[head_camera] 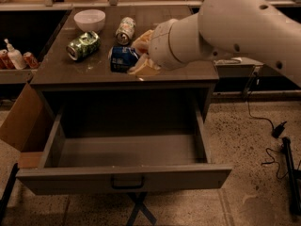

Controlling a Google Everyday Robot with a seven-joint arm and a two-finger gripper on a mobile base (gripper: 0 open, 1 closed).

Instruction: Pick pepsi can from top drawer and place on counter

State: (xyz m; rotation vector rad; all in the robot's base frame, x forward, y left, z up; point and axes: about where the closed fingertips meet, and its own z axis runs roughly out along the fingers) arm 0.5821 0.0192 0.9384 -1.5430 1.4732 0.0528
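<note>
My gripper (137, 55) is shut on the pepsi can (122, 59), a dark-blue can held on its side just above the counter (70, 72), near its front middle. The pale fingers (143, 68) grip the can's right end, and my white arm comes in from the upper right. The top drawer (122, 178) stands pulled open below the counter, its inside bare, with a dark bar handle at the middle of its front panel.
On the counter lie a green-patterned can (83, 45) on its side, a pale green-and-white can (125, 30) and a white bowl (90, 19). A cardboard box (21, 126) stands left of the drawer. A bottle sits on a left shelf. Cables (277, 140) lie on the floor at right.
</note>
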